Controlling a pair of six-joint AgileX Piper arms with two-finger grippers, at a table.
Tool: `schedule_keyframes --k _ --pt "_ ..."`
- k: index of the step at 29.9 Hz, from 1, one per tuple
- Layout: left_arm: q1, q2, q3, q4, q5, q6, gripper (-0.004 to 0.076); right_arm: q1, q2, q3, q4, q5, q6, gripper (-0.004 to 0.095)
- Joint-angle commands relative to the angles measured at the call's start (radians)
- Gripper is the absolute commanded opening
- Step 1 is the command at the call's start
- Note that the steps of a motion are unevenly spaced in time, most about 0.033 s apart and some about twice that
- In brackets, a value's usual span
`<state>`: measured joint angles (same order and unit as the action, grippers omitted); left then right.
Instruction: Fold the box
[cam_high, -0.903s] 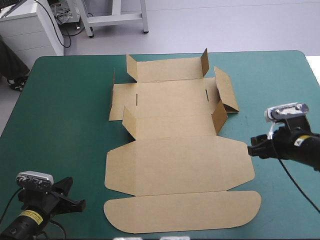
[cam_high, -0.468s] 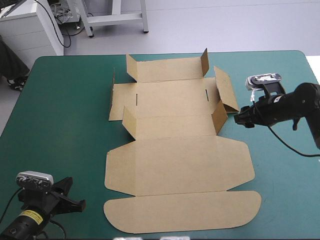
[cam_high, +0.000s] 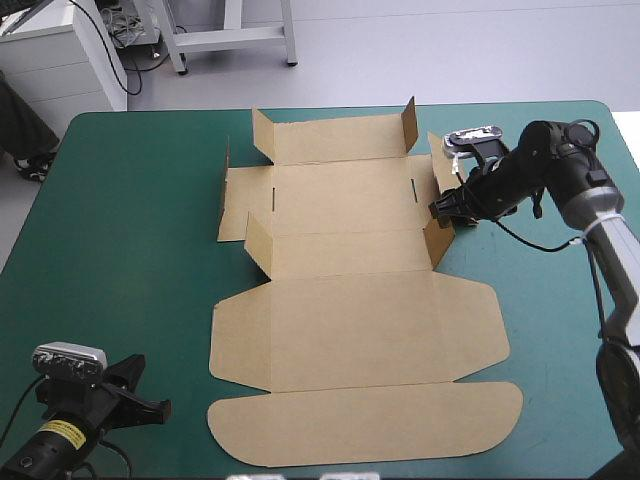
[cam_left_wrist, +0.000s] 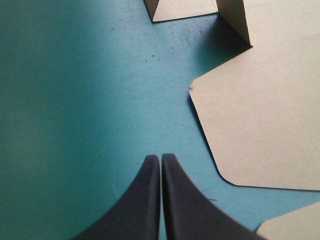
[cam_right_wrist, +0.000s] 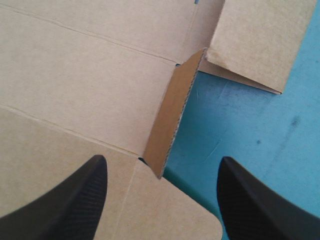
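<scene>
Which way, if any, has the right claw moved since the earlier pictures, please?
Yes: the right claw has moved toward the far edge of the table and leftward, reaching the raised right flap of the box.

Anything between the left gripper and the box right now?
Nothing: only bare teal-green cover separates the left gripper from the box, clearest in the left wrist view.

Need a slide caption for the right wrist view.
Open right gripper straddling an upright corner flap of the brown box over the teal-green cover.
</scene>
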<state>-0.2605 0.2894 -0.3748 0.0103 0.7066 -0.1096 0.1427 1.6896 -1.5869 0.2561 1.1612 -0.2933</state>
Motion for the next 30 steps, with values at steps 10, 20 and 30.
schedule_keyframes --k 10,20,30 --pt "0.0 0.011 -0.032 -0.01 -0.063 -0.005 -0.0008 0.003 0.148 -0.113 -0.045 0.08 0.021 0.054" --pt "0.0 0.011 -0.032 -0.01 -0.063 -0.005 -0.0008 0.104 0.17 -0.124 -0.119 0.01 0.027 0.0534" --pt "0.0 0.011 -0.032 -0.01 -0.063 -0.005 -0.0008 0.152 0.229 -0.181 -0.238 0.093 0.158 0.0237"
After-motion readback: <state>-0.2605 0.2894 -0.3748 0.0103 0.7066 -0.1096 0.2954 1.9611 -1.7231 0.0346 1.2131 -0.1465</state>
